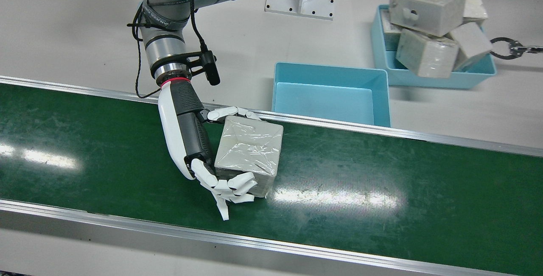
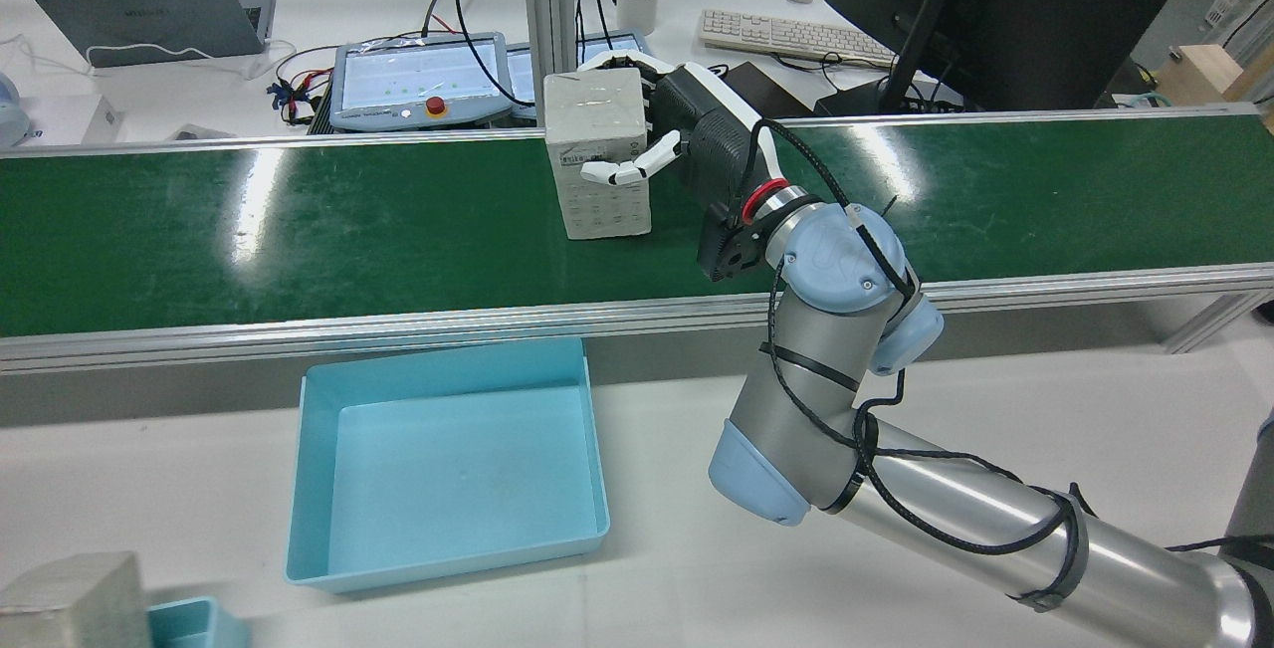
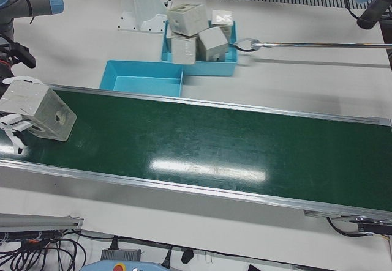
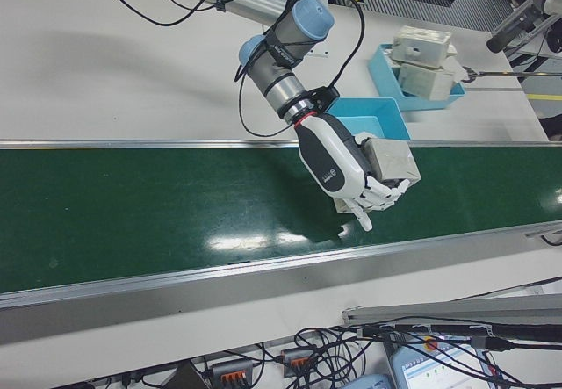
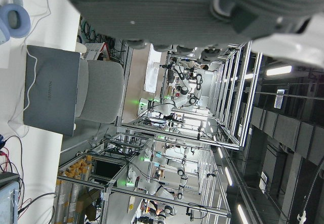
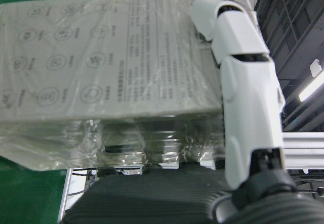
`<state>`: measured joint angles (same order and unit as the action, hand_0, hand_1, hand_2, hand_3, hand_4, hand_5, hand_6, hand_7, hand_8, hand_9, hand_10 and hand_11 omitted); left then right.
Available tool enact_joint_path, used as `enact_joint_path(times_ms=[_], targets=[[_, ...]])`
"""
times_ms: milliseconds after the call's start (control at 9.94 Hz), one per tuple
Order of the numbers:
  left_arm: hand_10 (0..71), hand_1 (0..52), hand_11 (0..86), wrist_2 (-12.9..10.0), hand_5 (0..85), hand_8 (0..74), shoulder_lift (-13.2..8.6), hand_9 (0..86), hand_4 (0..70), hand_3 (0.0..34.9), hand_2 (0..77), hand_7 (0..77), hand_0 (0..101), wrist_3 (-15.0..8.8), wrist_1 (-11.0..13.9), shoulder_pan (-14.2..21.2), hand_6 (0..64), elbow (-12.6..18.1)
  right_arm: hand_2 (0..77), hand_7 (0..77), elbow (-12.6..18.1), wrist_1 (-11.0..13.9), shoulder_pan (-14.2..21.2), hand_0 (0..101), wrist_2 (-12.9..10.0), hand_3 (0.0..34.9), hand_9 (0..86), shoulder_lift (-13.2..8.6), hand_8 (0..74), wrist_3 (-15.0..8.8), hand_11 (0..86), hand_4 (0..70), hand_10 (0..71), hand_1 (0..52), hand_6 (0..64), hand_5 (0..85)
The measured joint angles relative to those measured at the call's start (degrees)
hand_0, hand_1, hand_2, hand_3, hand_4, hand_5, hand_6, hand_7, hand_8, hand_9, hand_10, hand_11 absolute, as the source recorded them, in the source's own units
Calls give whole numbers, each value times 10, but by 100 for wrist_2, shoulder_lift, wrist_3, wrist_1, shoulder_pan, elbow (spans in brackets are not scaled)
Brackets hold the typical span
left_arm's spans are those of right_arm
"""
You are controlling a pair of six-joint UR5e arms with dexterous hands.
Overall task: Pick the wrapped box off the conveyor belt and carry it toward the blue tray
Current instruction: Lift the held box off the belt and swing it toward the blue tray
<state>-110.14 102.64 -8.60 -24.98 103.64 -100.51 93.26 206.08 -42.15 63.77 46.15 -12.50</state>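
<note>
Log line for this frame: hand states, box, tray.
right hand: shut on wrapped box | box: over conveyor belt | blue tray: empty | left hand: holds nothing

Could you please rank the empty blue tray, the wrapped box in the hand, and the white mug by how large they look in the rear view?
1. The empty blue tray, clearly largest, though it also lies nearest the camera.
2. The wrapped box, held by the right hand.
3. The white mug, smallest, and farthest away.

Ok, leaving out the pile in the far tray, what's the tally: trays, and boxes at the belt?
Blue trays: 2, the empty blue tray and the piled blue tray
Wrapped box, in the right hand: 1
Total: 3
</note>
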Motion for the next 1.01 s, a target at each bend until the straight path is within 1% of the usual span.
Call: enact_joint_path(times_ms=[101, 201, 302, 403, 503, 604, 704, 805, 906, 1006], targets=[[0, 0, 0, 0, 11, 5, 0, 0, 0, 0, 5, 5, 0, 0, 0, 0, 0, 0, 327, 387, 203, 271, -6, 570, -8, 138, 295, 60, 240, -3, 11, 213, 136, 175, 175, 404], [5, 0, 0, 0, 11, 0, 0, 0, 0, 0, 5, 0, 0, 0, 0, 0, 0, 0, 327, 387, 441, 510, -40, 570, -6, 138, 295, 151, 240, -3, 11, 213, 136, 175, 175, 404], [0, 0, 0, 0, 11, 0, 0, 0, 0, 0, 5, 0, 0, 0, 0, 0, 0, 0, 240, 535, 812, 677, -90, 546, -3, 29, 464, 285, 442, -11, 284, 338, 415, 0, 322, 545], [0, 0, 0, 0, 11, 0, 0, 0, 0, 0, 5, 0, 0, 0, 0, 0, 0, 0, 169, 535, 1250, 780, -126, 506, -6, 0, 464, 393, 442, -64, 284, 349, 415, 0, 322, 584], [5, 0, 0, 0, 11, 0, 0, 0, 0, 0, 5, 5, 0, 0, 0, 0, 0, 0, 218, 649, 1686, 900, -99, 493, -29, 1, 507, 433, 475, -156, 365, 360, 496, 0, 387, 633], [5, 0, 0, 0, 11, 0, 0, 0, 0, 0, 5, 5, 0, 0, 0, 0, 0, 0, 218, 649, 2012, 1004, 34, 493, -120, 1, 507, 438, 475, -255, 365, 360, 496, 0, 387, 633], [5, 0, 0, 0, 11, 0, 0, 0, 0, 0, 5, 0, 0, 0, 0, 0, 0, 0, 262, 704, 2178, 1058, 250, 495, -253, 5, 605, 433, 524, -357, 409, 360, 551, 0, 409, 676], [5, 0, 0, 0, 5, 5, 0, 0, 0, 0, 5, 0, 0, 0, 0, 0, 0, 0, 284, 704, 2248, 1077, 509, 495, -422, 3, 638, 397, 524, -539, 415, 360, 556, 0, 420, 698], [5, 0, 0, 0, 5, 5, 0, 0, 0, 0, 5, 0, 0, 0, 0, 0, 0, 0, 300, 693, 2223, 1073, 754, 493, -585, 3, 704, 290, 540, -785, 420, 365, 556, 0, 442, 693], [5, 0, 0, 0, 11, 0, 0, 0, 0, 0, 5, 5, 0, 0, 0, 0, 0, 0, 300, 693, 2115, 1031, 969, 493, -720, 3, 704, 145, 540, -996, 436, 365, 562, 0, 442, 693]])
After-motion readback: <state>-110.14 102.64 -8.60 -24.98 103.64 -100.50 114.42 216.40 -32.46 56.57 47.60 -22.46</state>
